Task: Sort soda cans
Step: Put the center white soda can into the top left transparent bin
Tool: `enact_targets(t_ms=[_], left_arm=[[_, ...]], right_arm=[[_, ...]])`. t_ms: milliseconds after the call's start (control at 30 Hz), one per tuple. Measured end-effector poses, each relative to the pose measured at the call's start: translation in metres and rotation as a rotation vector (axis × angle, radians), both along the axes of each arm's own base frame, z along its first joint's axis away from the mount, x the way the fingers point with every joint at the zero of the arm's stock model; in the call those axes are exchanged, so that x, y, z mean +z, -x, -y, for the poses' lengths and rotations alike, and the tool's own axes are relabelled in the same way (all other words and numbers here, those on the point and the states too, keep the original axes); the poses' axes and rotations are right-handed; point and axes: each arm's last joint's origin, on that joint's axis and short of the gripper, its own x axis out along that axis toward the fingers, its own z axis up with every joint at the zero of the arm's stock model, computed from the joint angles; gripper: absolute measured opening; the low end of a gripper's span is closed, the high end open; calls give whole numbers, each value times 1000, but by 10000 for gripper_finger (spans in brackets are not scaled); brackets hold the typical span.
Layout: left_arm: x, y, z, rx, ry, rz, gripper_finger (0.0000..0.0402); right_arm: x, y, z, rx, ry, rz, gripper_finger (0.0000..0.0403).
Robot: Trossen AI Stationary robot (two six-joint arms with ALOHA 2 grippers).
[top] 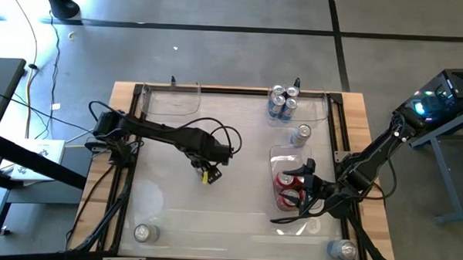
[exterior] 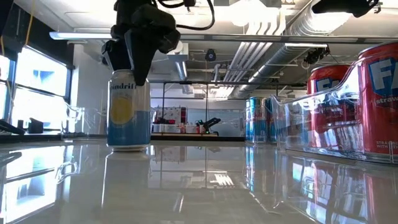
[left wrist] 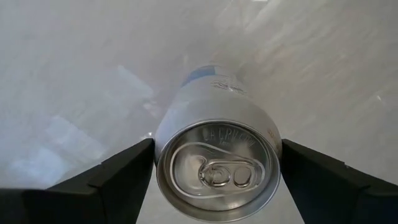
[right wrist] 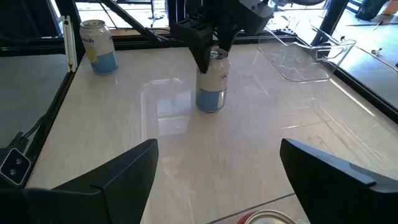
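Nothing crowds the left gripper (left wrist: pixel 214 168); a clear bin (top: pixel 171 99) sits well beyond. It points down, fingers spread astride an upright blue-and-white can (left wrist: pixel 217 155). The right gripper (top: pixel 300 190) hangs open above a bin of red cans (top: pixel 290 190).

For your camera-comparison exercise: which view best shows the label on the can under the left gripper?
The low view: the can stands side-on, label readable. Left wrist view shows mostly its top, right wrist view a small side; in the high view the arm hides it.

Left gripper (top: pixel 207 172) reaches mid-table, fingers spread — right gripper (top: pixel 306 193) waits low, fingers apart.
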Motion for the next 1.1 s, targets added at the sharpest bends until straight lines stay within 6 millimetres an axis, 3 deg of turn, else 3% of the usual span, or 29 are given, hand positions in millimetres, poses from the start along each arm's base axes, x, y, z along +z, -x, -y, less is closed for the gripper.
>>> enact_targets(t_ms=[433, 733, 1100], left_arm=[[20, -2, 9, -236, 48, 46, 325], [20, -1, 5, -58, -47, 33, 326], [20, -1, 2, -71, -50, 33, 327]], right_arm=[[0, 0, 0, -1, 3, -2, 333], [0, 0, 0, -1, 3, -2, 333], [0, 0, 0, -1, 3, -2, 333]])
